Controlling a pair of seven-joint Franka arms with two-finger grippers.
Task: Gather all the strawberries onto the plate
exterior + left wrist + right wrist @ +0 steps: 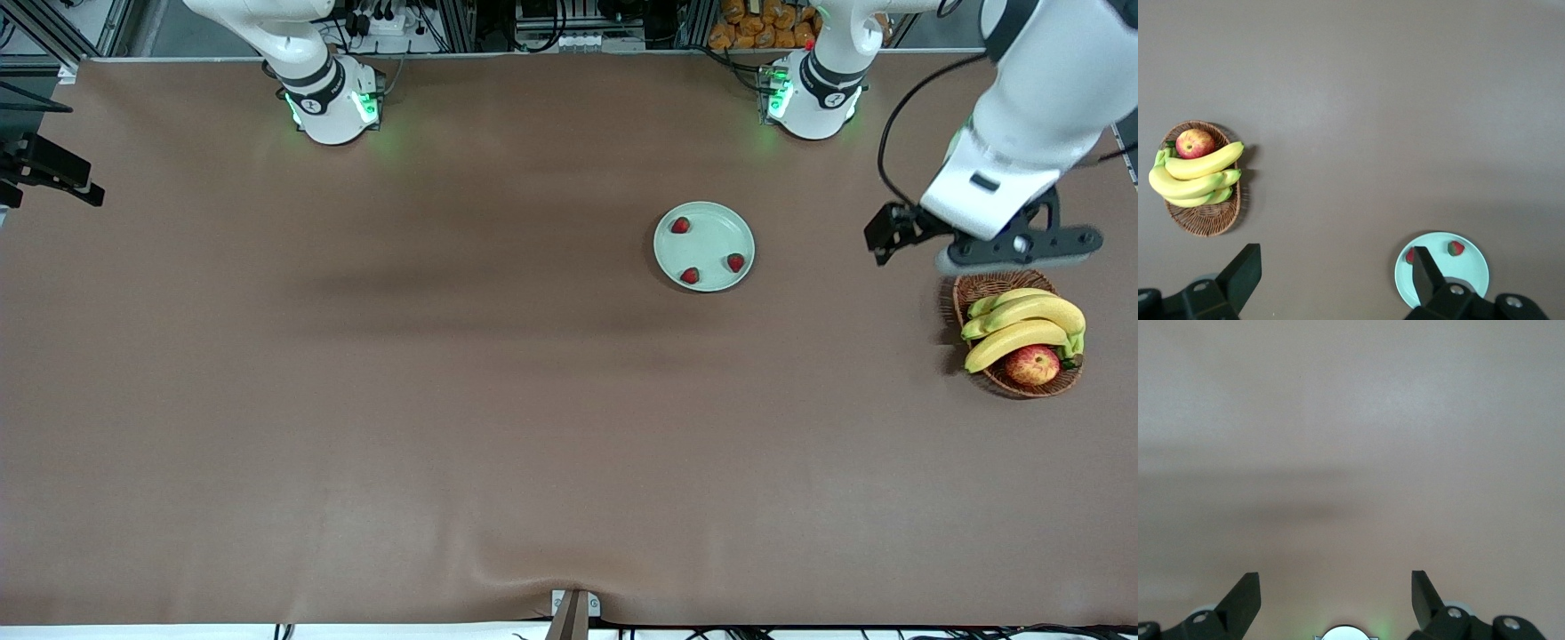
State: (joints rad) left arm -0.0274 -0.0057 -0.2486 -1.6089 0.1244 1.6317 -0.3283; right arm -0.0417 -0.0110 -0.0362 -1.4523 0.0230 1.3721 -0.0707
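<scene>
All three strawberries (680, 226) (735, 262) (690, 276) lie in the mint-green plate (711, 233), which sits mid-bench toward my left arm's end — by my reading the collecting is done. My left tool (1331, 283) hangs empty with its fingers spread wide, up in the air over the bench at the edge of the wicker basket (982, 289) that holds bananas (1022, 324) and an apple (1032, 364). My right tool (1336, 600) is also wide and empty, over bare bench; that arm waits. The risk from here is small — a careless descent of my left arm could clip the basket, or a sweep back across could nudge the plate and roll a berry out.
</scene>
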